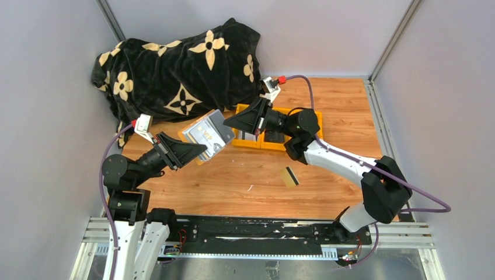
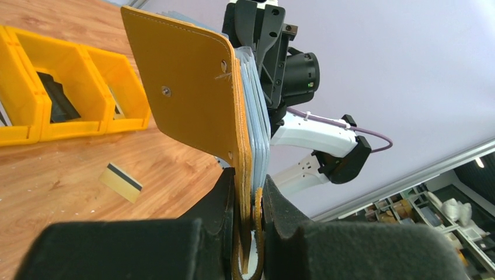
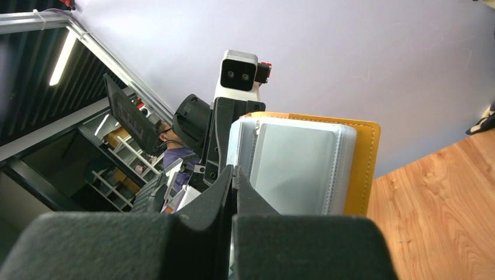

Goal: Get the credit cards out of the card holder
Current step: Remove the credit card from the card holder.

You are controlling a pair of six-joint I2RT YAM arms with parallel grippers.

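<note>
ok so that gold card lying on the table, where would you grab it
Probably by its two long edges, coming straight down. The gold card lies flat on the table, clear of everything else, so only its thin edges are open to a grip, and its short width suits a narrow opening better than its length.

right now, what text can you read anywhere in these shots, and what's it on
"VIP": on the card in the open card holder, top view.
Any finer print on that card: too small to read.
Loose card: no text readable.
Nothing else is legible in any view.
</note>
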